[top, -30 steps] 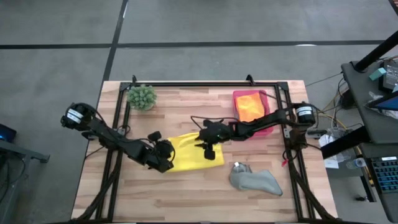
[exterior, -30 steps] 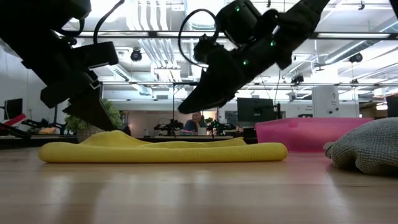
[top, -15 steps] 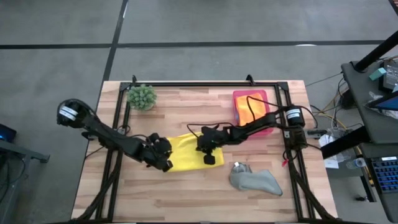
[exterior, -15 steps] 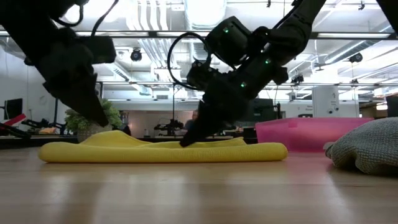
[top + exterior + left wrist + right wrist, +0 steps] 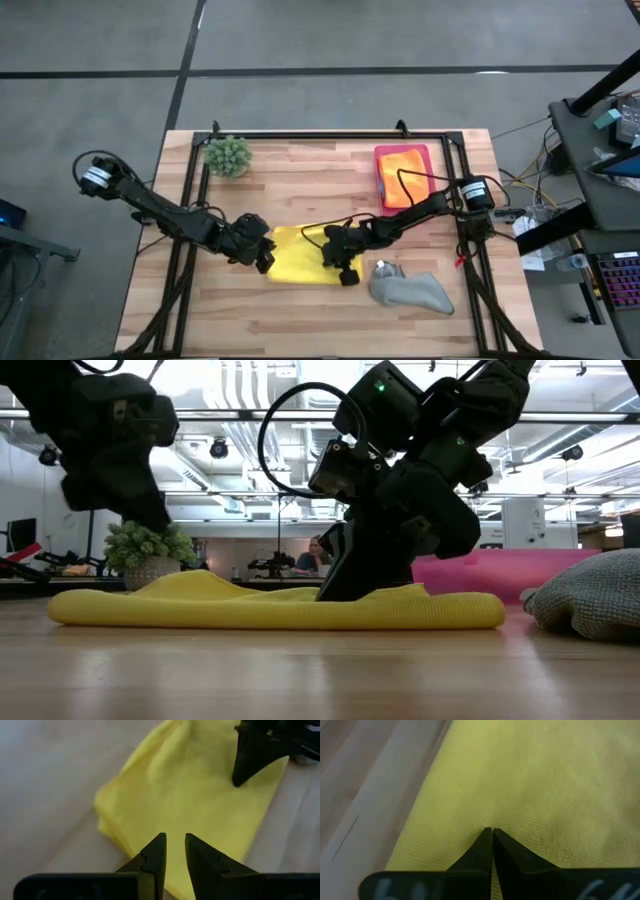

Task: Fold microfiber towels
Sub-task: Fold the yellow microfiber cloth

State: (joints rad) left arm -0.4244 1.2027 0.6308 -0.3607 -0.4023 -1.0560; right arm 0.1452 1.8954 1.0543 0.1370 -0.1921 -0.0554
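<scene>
A folded yellow towel (image 5: 300, 258) lies flat on the wooden table, near its middle. My right gripper (image 5: 345, 272) is shut, with its tips down on the towel's right part (image 5: 492, 834). My left gripper (image 5: 175, 845) hovers above the towel's left end (image 5: 110, 608); its fingers stand a narrow gap apart with nothing between them. An orange towel (image 5: 402, 178) lies in the pink tray (image 5: 382, 160). A grey towel (image 5: 410, 290) lies crumpled near the right front. My right gripper sets its shut fingertips (image 5: 485, 840) on the yellow towel's top layer (image 5: 520, 805), slanting down from the table's right. Whether any cloth is caught between the tips, I cannot tell. The towel lies flat on the table under them (image 5: 335, 592).
A spiky green plant (image 5: 228, 155) stands at the far left. A dark frame (image 5: 330, 133) runs along the table's far and side edges. Bare wood shows in front of the yellow towel.
My right gripper has come down onto the yellow towel and moved toward the table's near edge; the towel has slid with it toward that edge, staying flat. My left gripper has risen off the towel's left end and rolled about its own line.
</scene>
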